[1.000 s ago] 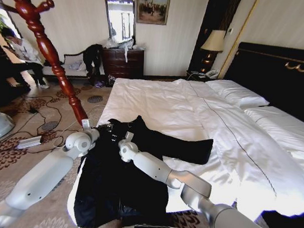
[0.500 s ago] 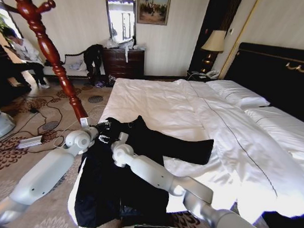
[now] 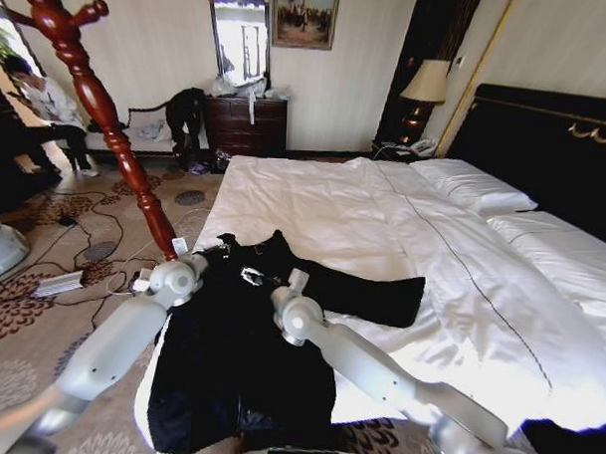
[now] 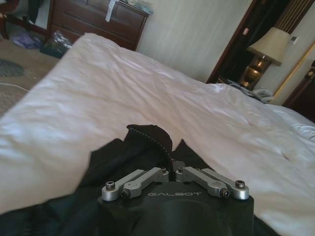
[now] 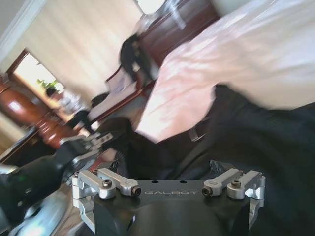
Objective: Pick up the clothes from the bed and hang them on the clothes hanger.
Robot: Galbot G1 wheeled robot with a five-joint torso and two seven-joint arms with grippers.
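Both grippers at the collar end of the black coat [image 3: 249,355], which lies flat on the bed [image 3: 383,220].

Left gripper [image 4: 173,169] is pinched tight on a raised fold of the collar. Right gripper [image 5: 167,169] hovers just over the fabric, linkage spread wide, nothing between the fingers. The coat sits at the bed's near corner, one sleeve stretched toward the pillows. Wooden clothes hanger [image 3: 98,105] stands on the carpet just beside that corner.
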